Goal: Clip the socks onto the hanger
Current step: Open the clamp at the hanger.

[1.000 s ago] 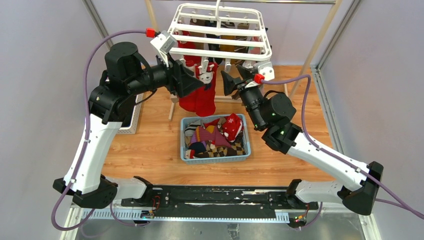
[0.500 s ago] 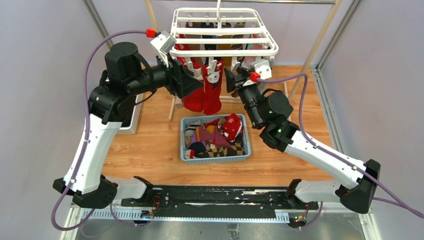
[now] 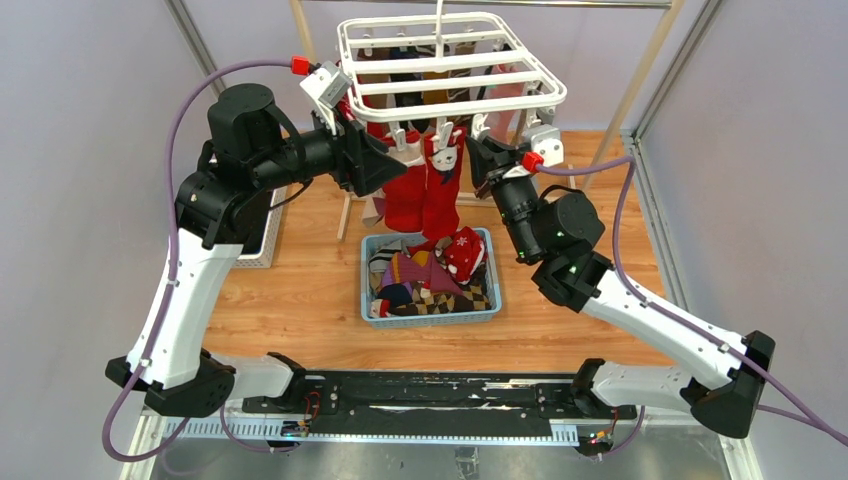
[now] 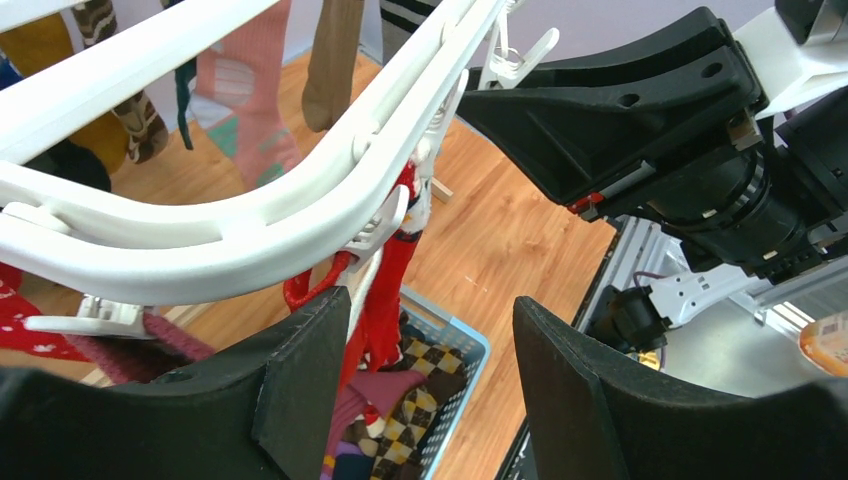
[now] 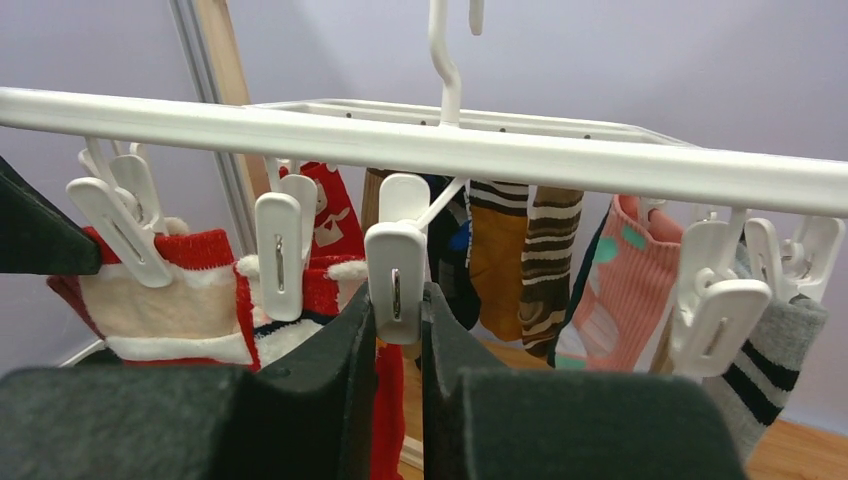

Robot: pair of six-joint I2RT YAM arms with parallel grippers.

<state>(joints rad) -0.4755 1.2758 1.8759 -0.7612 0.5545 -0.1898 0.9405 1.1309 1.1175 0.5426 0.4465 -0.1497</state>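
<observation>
The white grid hanger hangs at the back, tilted, with several socks clipped under it. Two red socks with white cuffs dangle from its front edge, between my two grippers. My left gripper is open; in its wrist view a red sock hangs against the inner side of the left finger, under the hanger frame. My right gripper is shut on a white clip on the front bar, its jaws squeezing the clip's sides. Red socks hang just left of it.
A blue basket with several loose socks, red, checked and purple, sits on the wooden table below the hanger; it also shows in the left wrist view. The wooden rail frame stands behind. A white perforated basket lies at the left.
The hanger has swung right and tilted, carrying the red socks rightward. My right gripper has moved slightly right with it. The left arm has barely moved.
</observation>
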